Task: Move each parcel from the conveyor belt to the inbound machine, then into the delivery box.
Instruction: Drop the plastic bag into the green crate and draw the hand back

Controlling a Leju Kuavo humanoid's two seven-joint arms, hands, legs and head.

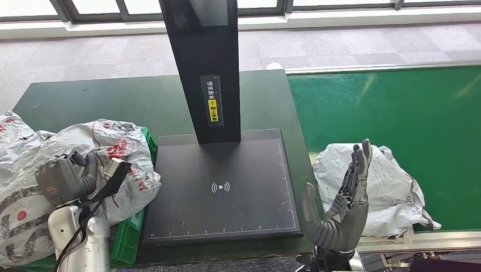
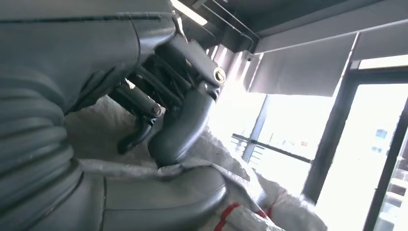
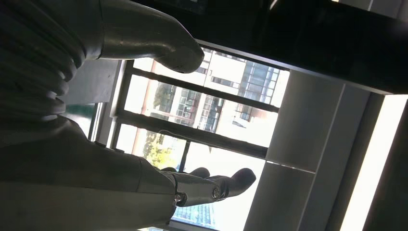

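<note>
A white parcel (image 1: 391, 187) in a crumpled plastic bag lies on the green conveyor belt (image 1: 397, 107), near its front edge. My right hand (image 1: 346, 198) stands just left of it, open, with its fingers (image 3: 216, 185) straight and apart and nothing in it. The inbound machine's black platform (image 1: 187, 170) lies bare between my arms. To the left, white parcels with red print (image 1: 122, 147) are piled in the green delivery box (image 1: 127, 238). My left hand (image 1: 65, 175) hovers over that pile with its fingers curled in. Its thumb (image 2: 183, 120) touches the white plastic (image 2: 269, 207).
The machine's black post (image 1: 207, 62) rises from the back of the platform, on a dark green table (image 1: 85, 102). A metal rail (image 1: 397, 241) runs along the belt's front edge. Windows and grey floor lie beyond.
</note>
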